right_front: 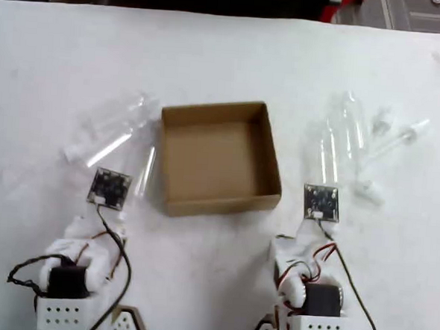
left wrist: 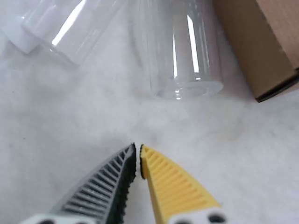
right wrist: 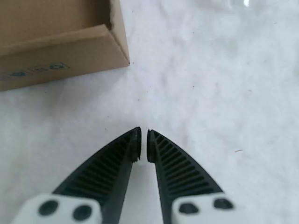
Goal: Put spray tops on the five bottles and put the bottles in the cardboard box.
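Tips of the left hand point(left wrist: 138, 156) and right hand point(right wrist: 144, 144) are pressed together on nothing, over the white worktop point(right_front: 227, 53). Clear plastic bottles point(right_front: 114, 128) lie on both sides of the open brown cardboard box point(right_front: 221, 202), which holds 0 of 5; packing looks unstarted.

The left gripper point(left wrist: 138, 151) has one grey and one yellow finger, and their tips are pressed together with nothing between them, above the white tabletop point(left wrist: 65, 140). Ahead of it lies a clear bottle point(left wrist: 180, 51), its flat base toward the gripper. This bottle is between a second clear bottle point(left wrist: 70, 28) and a cardboard box point(left wrist: 261, 46).
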Motion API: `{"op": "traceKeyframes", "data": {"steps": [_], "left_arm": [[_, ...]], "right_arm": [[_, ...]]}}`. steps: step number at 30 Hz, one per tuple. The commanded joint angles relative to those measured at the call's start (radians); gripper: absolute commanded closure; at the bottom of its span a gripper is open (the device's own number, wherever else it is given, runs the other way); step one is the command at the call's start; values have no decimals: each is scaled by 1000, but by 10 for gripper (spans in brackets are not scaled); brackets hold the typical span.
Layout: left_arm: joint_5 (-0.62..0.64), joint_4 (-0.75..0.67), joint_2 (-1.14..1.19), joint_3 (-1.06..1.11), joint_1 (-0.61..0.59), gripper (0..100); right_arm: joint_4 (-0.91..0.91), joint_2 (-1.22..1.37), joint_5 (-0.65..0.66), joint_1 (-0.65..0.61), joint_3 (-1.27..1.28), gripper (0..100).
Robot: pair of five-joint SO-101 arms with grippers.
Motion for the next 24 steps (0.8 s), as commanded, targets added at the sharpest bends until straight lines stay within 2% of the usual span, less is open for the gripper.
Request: {"op": "traceKeyframes", "data": {"steps": [1,8,15,19,21,24], "left_arm": [[-6,6,-13,-3,-5,976],[-6,6,-13,-3,-5,976],[-6,6,-13,-3,-5,976],[-6,6,-13,-3,-5,976],[-6,6,-13,-3,-5,976],[-6,6,-13,-3,-5,976]], "right_arm": [[5,-5,11,4,9,981],[-159,-7,11,-8,9,981],[-418,-7,12,-28,9,981],[-483,-8,14,-27,9,981],[-536,-8,49,-28,9,981],[-602,-8,180,-27,8,981]]}}
